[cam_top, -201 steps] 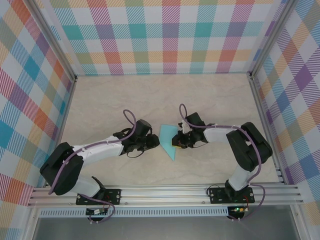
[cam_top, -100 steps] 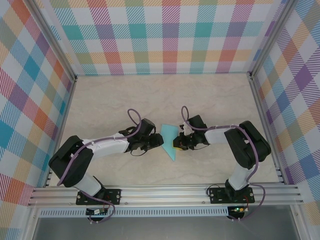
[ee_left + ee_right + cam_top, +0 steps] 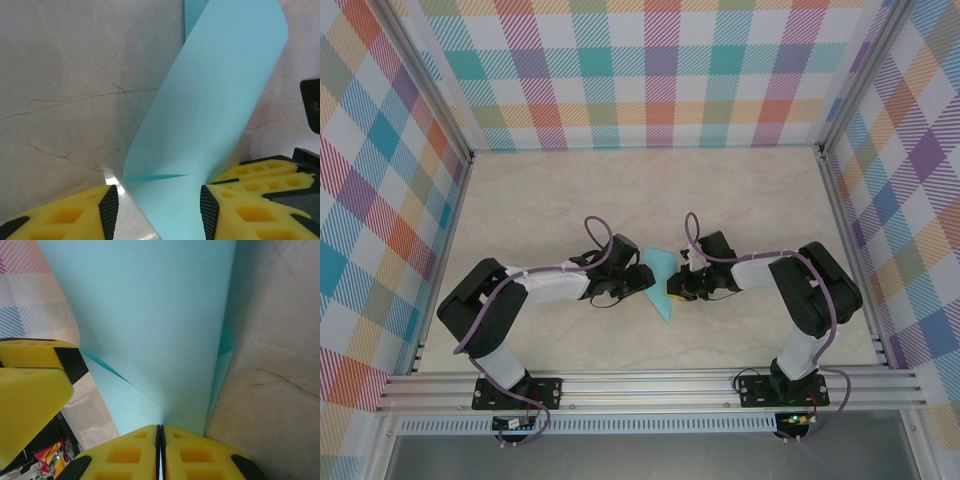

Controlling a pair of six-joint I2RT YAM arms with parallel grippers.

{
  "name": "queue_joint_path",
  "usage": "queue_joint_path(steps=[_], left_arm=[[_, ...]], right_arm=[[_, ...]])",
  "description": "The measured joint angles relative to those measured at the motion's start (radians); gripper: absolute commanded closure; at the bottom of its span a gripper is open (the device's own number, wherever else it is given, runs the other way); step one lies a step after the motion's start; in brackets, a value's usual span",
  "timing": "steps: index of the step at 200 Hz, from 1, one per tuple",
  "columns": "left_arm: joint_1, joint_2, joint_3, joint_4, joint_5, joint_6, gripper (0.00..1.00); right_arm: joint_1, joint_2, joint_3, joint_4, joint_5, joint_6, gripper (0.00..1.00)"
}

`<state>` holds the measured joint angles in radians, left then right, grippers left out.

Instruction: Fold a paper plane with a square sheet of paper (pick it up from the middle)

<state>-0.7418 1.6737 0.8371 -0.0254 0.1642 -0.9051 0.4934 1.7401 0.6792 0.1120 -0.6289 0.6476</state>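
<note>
- Paper sheet (image 3: 660,281), light turquoise, partly folded with a diagonal crease, mid-table between the two grippers; one pointed end lies toward the near edge.
- In the left wrist view the paper sheet (image 3: 210,115) curls up off the table.
- Right gripper (image 3: 673,288) has its fingers pressed together, pinching the sheet's edge (image 3: 150,315) at the tips (image 3: 160,432).
- Left gripper (image 3: 641,284) is spread, with the sheet's lower part lying between its fingers (image 3: 159,205), not clamped.
- Table (image 3: 570,190) is beige marble-look.
</note>
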Motion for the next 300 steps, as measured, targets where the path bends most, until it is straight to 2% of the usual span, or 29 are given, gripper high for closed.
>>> queue_joint_path(steps=[83,158,192,228,246,267,300], left_arm=[[0.016,0.032,0.001,0.027,0.038,-0.023,0.56],[0.058,0.061,0.002,0.064,0.157,-0.026,0.64],[0.057,0.072,0.008,0.156,0.18,-0.027,0.67],[0.057,0.072,0.02,0.177,0.19,-0.024,0.7],[0.057,0.072,0.026,0.164,0.184,-0.023,0.74],[0.057,0.072,0.026,0.151,0.174,-0.027,0.91],[0.057,0.072,0.042,0.128,0.164,-0.026,0.99]], right_arm=[[-0.011,0.002,-0.012,0.026,-0.018,0.0,0.88],[-0.024,0.011,-0.013,0.034,-0.047,-0.005,0.88],[-0.029,0.013,-0.013,0.034,-0.055,-0.008,0.88],[-0.034,0.014,-0.013,0.034,-0.063,-0.009,0.87],[-0.035,0.014,-0.013,0.033,-0.064,-0.011,0.86],[-0.035,0.014,-0.013,0.034,-0.068,-0.012,0.86],[-0.035,0.008,-0.012,0.027,-0.068,-0.021,0.83]])
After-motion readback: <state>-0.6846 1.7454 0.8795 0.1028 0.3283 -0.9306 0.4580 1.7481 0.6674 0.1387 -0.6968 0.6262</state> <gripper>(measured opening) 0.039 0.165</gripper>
